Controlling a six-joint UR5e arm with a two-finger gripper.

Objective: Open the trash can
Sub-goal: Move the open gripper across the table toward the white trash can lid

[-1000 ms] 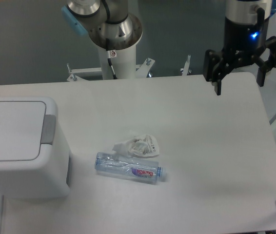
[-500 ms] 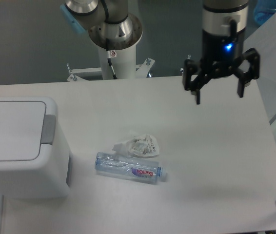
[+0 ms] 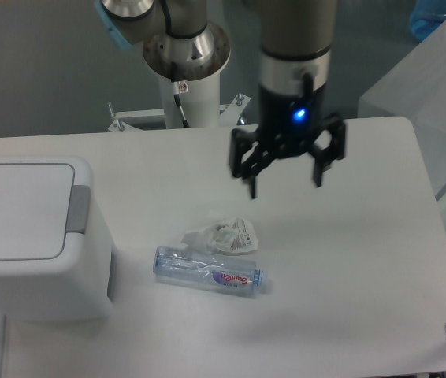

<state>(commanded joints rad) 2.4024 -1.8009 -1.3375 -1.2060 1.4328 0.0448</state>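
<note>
The gripper (image 3: 284,181), jaws wide and empty, has travelled from 2 o'clock toward centre, nearing the still-closed trash can (image 3: 38,236) at 9 o'clock.

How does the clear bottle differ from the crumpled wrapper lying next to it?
The bottle is clear plastic with a pink and blue label; the wrapper is white with small print. The bottle is a long cylinder lying on its side, while the wrapper is a crumpled, irregular wad. The bottle is the longer of the two and lies nearer the camera, the wrapper just behind it. Both rest on the white table, below the open gripper.
</note>
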